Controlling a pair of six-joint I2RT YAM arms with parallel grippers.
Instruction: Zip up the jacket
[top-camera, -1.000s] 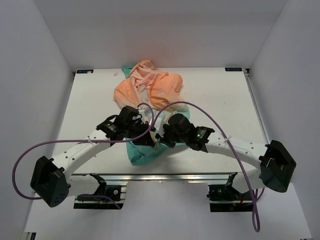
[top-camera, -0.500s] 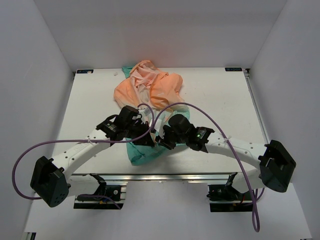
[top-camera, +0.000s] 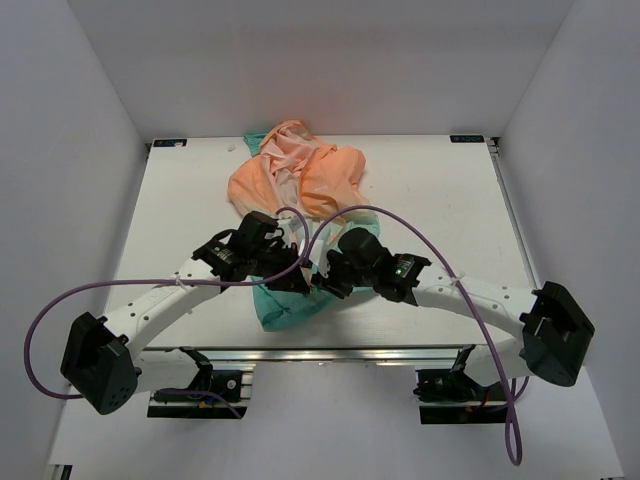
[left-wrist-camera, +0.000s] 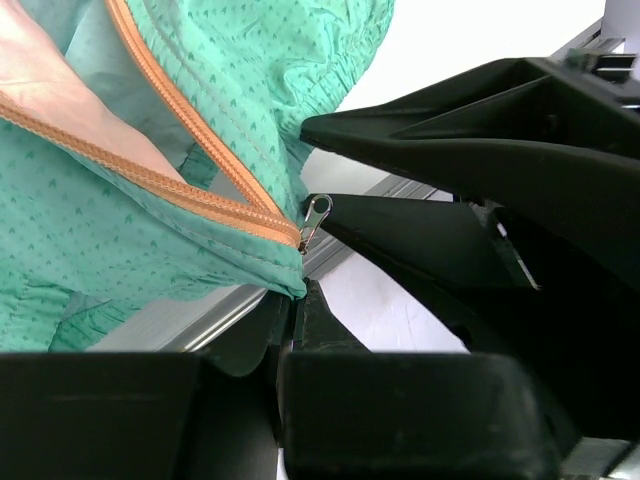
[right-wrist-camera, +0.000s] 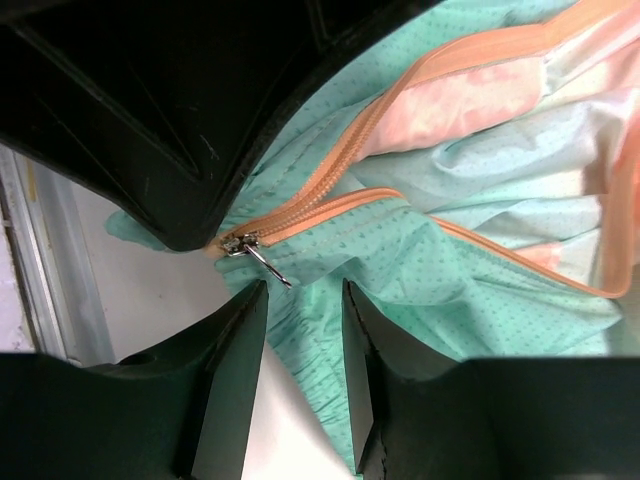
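— On the surface (top-camera: 440, 200), where's the jacket (top-camera: 300, 180) hem?
— Nearest me, pinched in my left jaws; right jaws apart astride the pull tab (right-wrist-camera: 265, 262). I'd close squarely on it, then draw slowly.

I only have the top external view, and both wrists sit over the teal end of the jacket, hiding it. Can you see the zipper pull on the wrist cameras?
Observer: Yes. In the right wrist view the silver pull tab hangs from the slider at the bottom of the orange zipper, where both tapes meet.
Operator: Is the right gripper on it?
Observer: Not yet. The right gripper is open, with the tab's free end right at the mouth of its fingers.
Operator: And the left?
Observer: The left gripper is shut on the hem of the jacket, right by the slider.
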